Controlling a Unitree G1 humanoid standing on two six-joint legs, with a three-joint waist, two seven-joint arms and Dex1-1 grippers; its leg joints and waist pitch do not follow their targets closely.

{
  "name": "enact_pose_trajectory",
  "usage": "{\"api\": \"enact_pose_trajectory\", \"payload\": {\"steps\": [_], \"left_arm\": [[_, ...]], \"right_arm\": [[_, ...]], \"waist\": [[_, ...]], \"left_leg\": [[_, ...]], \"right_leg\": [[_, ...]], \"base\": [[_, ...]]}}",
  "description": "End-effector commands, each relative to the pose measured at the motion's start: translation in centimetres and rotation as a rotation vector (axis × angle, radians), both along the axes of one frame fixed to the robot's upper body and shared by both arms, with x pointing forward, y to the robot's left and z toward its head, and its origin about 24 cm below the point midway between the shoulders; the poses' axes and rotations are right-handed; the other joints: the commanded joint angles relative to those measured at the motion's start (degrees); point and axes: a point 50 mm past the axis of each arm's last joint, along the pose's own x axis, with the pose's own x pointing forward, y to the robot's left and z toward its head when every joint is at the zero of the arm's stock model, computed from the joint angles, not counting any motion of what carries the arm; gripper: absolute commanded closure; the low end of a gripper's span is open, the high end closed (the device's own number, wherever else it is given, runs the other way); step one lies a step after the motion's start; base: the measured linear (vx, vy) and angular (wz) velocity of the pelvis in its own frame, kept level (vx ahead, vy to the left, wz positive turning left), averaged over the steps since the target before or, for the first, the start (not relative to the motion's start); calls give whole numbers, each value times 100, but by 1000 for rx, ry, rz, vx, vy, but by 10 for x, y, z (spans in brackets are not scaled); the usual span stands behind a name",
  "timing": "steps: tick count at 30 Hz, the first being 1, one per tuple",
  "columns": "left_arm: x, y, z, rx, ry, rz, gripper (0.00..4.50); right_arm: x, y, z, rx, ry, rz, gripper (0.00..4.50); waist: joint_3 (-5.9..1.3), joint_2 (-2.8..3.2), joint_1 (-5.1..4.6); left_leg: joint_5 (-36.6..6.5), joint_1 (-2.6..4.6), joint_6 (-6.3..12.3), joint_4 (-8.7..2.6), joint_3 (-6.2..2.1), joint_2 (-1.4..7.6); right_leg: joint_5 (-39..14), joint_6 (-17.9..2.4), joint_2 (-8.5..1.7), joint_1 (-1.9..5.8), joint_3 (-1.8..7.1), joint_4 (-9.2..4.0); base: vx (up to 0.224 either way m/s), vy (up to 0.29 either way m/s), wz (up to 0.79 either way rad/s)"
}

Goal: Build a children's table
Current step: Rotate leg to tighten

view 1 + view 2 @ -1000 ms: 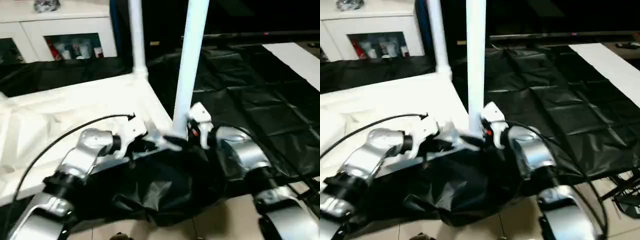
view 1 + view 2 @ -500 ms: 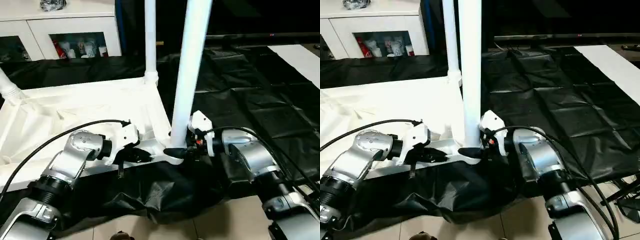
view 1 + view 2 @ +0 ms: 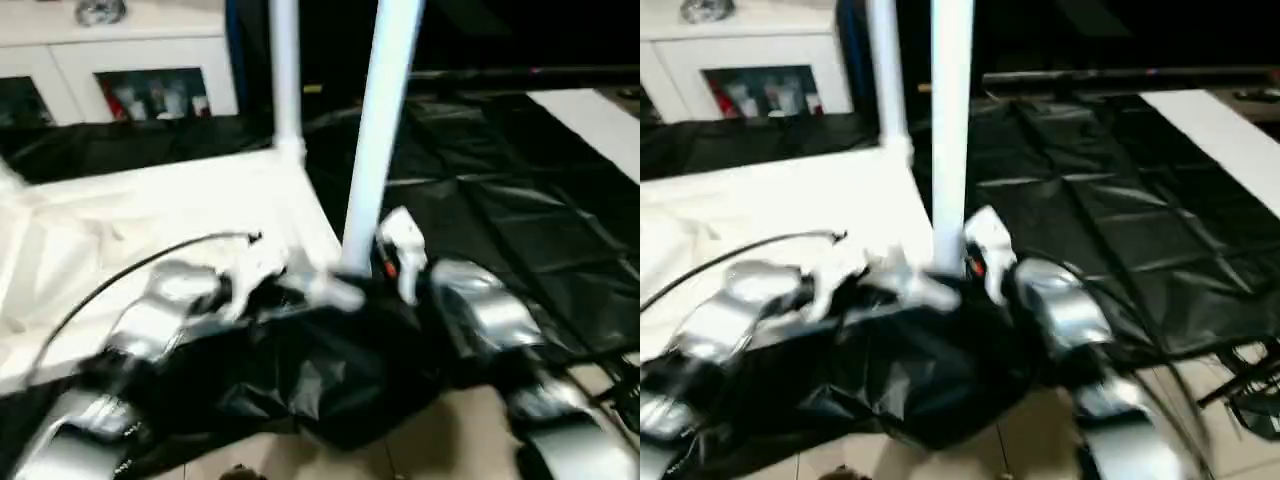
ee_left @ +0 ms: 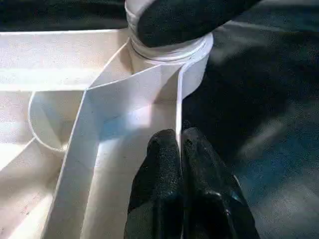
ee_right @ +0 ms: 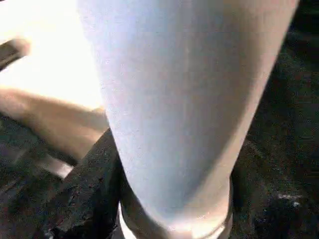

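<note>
The white tabletop (image 3: 150,210) lies upside down on a black sheet, ribs up. One white leg (image 3: 375,150) stands upright in the near right corner socket (image 4: 169,52). Another leg (image 3: 285,70) rises from the far corner. My right gripper (image 3: 350,288) is at the near leg's base and shut on it. One of its black fingers (image 5: 89,194) presses against the tube (image 5: 184,99) and curves around the tube just above the socket (image 4: 189,17). My left gripper (image 4: 178,149) is shut on the tabletop's thin rim wall just beside that corner.
A white cabinet with glass doors (image 3: 130,70) stands at the back left. The black sheet (image 3: 500,200) spreads wide to the right, bunched up under my forearms. A white panel (image 3: 600,115) lies at the far right. Tiled floor (image 3: 450,440) shows nearest me.
My right gripper's fingers have closed in around the near leg's base. The camera has swayed, shifting the whole picture. The left gripper keeps its pinch on the rim.
</note>
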Motion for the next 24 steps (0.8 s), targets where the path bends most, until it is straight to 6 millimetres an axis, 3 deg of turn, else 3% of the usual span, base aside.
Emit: {"api": "enact_pose_trajectory", "payload": {"steps": [1,5,7,10,14,20,24], "left_arm": [[17,-17,18,-28,-102,120,450],[19,-26,18,-19,-130,121,450],[19,-30,18,-7,-149,100,450],[16,-32,17,-14,-158,58,450],[10,-30,15,-23,-157,-2,450],[-10,-22,11,-49,-129,-174,450],[-18,-17,9,-57,-95,-224,450]], "right_arm": [[-8,40,-15,60,113,-22,190],[-5,52,-15,38,100,-58,190],[-5,57,-13,14,69,-37,190],[-5,60,-9,95,86,-4,120],[-5,55,-5,106,63,48,111],[-10,35,0,29,-21,209,48],[-17,23,1,17,-30,302,48]], "waist": [[-383,47,-17],[-409,34,-36],[-395,34,-40],[-377,36,-46],[-393,38,-64],[-403,36,-113],[-398,43,-94]], "left_leg": [[-1011,33,-38,-380,41,30],[-835,14,44,-363,47,27],[-902,11,78,-369,50,28],[-1050,16,92,-384,47,32],[-971,0,168,-376,43,34],[-812,-22,333,-358,46,46],[-759,-4,397,-356,58,61]], "right_leg": [[-774,-1134,-350,337,316,-512],[-278,-1210,-344,350,314,-469],[-343,-1209,-349,347,309,-484],[-620,-1149,-355,350,314,-513],[-410,-1208,-350,362,312,-488],[15,-1330,-349,396,304,-450],[89,-1403,-338,367,307,-443]], "base": [[0,0,0],[0,0,0],[0,0,0],[0,0,0],[0,0,0],[0,0,0],[0,0,0]]}}
